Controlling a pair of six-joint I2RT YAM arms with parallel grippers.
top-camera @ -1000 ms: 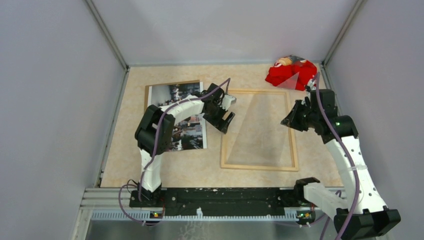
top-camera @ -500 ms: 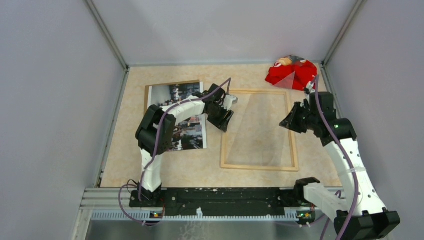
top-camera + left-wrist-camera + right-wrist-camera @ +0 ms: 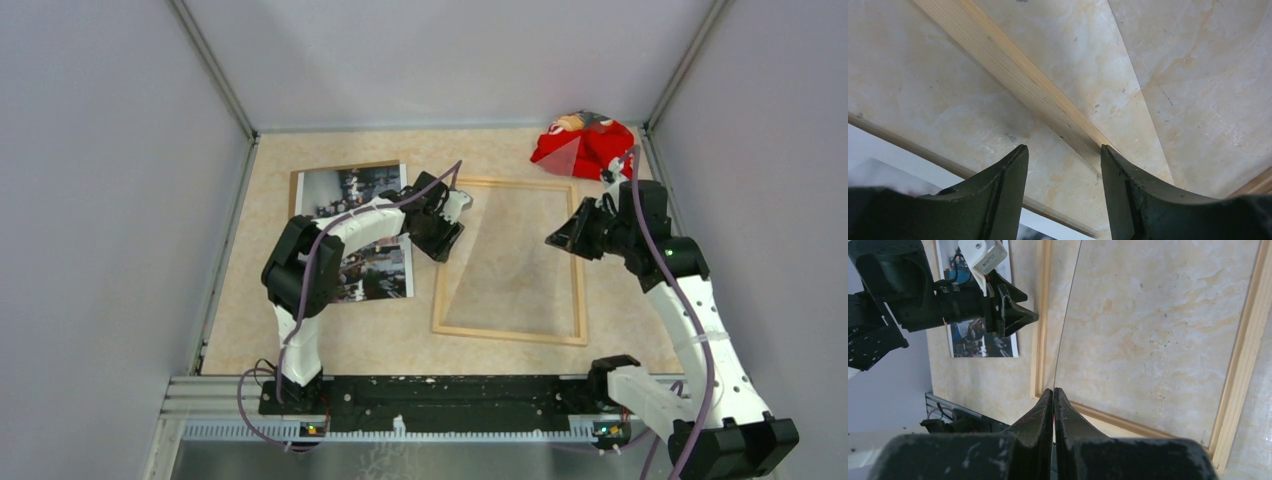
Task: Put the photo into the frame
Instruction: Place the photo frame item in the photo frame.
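Frame (image 3: 510, 333) slid left; left end effector (image 3: 1063, 150) wide above, right end effector (image 3: 1054, 390) pinches pane (image 3: 1158, 330).

- Our left arm (image 3: 345, 228) rises from its base, folds at the elbow and reaches to the right, wrist tipped downward.
- Our left pincer (image 3: 1062, 150) points down with its two dark fingers (image 3: 1008, 172) spread apart.
- Our right arm (image 3: 690, 300) leans up and leftward from its base, forearm raised.
- Our right pincer (image 3: 1054, 390) has its fingers pressed together, nipping the edge of the clear pane (image 3: 1128, 340).
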